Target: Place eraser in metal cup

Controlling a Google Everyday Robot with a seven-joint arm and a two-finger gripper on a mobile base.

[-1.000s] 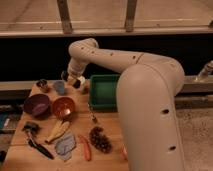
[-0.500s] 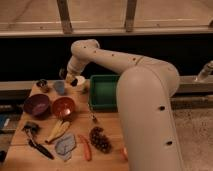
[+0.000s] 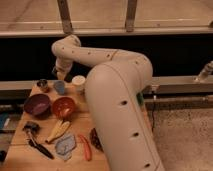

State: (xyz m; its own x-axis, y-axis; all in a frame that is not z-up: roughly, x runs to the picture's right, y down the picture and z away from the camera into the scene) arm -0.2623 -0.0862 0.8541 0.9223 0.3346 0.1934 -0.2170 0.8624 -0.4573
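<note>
The metal cup [image 3: 42, 85] is small, dark and shiny and stands at the back left of the wooden table [image 3: 20, 150]. A blue-grey cup [image 3: 60, 88] and a white cup [image 3: 78, 83] stand to its right. My gripper [image 3: 58, 75] hangs at the end of the white arm, just above the blue-grey cup and to the right of the metal cup. The eraser does not show anywhere; whether the gripper holds it cannot be seen.
A purple bowl [image 3: 37, 104] and an orange bowl [image 3: 64, 106] sit in front of the cups. Nearer are a banana [image 3: 58, 130], a black-handled tool [image 3: 36, 142], a blue-grey cloth [image 3: 65, 145], a red chili [image 3: 86, 147] and grapes [image 3: 95, 139]. My arm hides the table's right part.
The gripper has moved left, from over the white cup to over the blue-grey cup. The arm has swung left and now covers the green tray.
</note>
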